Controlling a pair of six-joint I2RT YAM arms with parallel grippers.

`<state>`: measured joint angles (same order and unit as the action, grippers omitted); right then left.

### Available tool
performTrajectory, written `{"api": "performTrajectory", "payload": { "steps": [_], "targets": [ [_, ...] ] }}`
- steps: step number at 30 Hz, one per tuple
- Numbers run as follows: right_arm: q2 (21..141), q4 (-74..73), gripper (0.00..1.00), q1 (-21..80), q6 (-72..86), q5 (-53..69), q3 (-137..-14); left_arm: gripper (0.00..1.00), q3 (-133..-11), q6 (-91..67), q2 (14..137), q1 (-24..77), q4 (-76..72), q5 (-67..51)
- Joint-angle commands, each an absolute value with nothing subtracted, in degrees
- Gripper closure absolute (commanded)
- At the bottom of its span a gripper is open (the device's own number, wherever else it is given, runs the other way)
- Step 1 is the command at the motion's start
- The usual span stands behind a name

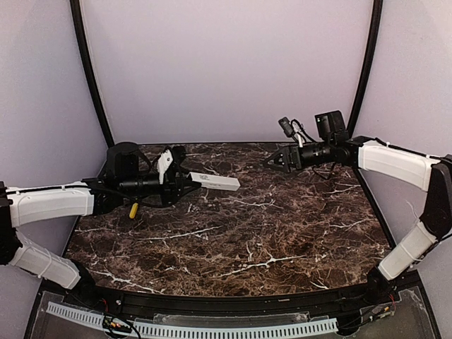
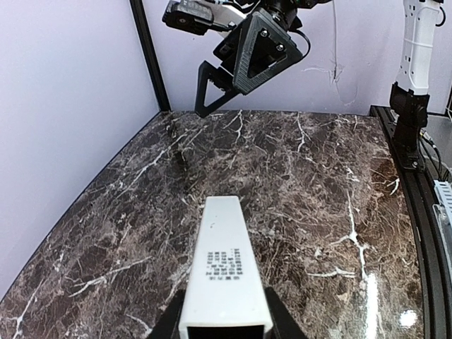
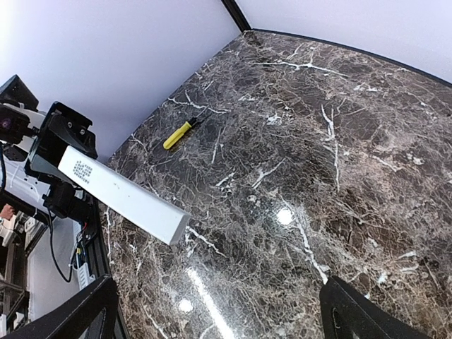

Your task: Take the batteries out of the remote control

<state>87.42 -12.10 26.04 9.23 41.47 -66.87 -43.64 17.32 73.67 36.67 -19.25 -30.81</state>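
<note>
My left gripper [image 1: 185,181] is shut on one end of the white remote control [image 1: 215,182] and holds it level above the table, pointing right. In the left wrist view the remote [image 2: 224,272] runs away from the camera with its small dark printed mark facing up, a black finger on each side. It also shows in the right wrist view [image 3: 123,194]. My right gripper [image 1: 274,159] is open and empty, raised at the back right, facing the remote from a distance; its fingers [image 3: 357,318] frame bare table. No batteries show in any view.
A yellow-handled tool [image 1: 133,210] lies on the dark marble table [image 1: 233,240] under my left arm, and shows in the right wrist view [image 3: 180,133]. Black frame posts and pale walls close in the back and sides.
</note>
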Motion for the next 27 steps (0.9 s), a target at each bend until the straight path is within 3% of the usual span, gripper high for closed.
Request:
{"api": "performTrajectory", "payload": {
  "steps": [1, 9, 27],
  "targets": [
    [85.23, -10.93, 0.01, 24.02, 11.93, 45.92, -64.49, 1.00, -44.58, 13.97, 76.24, 36.78, -28.28, -31.96],
    [82.26, -13.44, 0.01, 23.12, 13.71, 47.89, -63.15, 1.00, -43.87, 6.80, 81.23, 36.86, -36.68, -40.56],
    [82.82, -7.70, 0.01, 23.03, 31.35, 57.00, -60.33, 1.00, -38.95, -4.23, 87.07, 37.03, -63.77, -41.06]
  ]
}}
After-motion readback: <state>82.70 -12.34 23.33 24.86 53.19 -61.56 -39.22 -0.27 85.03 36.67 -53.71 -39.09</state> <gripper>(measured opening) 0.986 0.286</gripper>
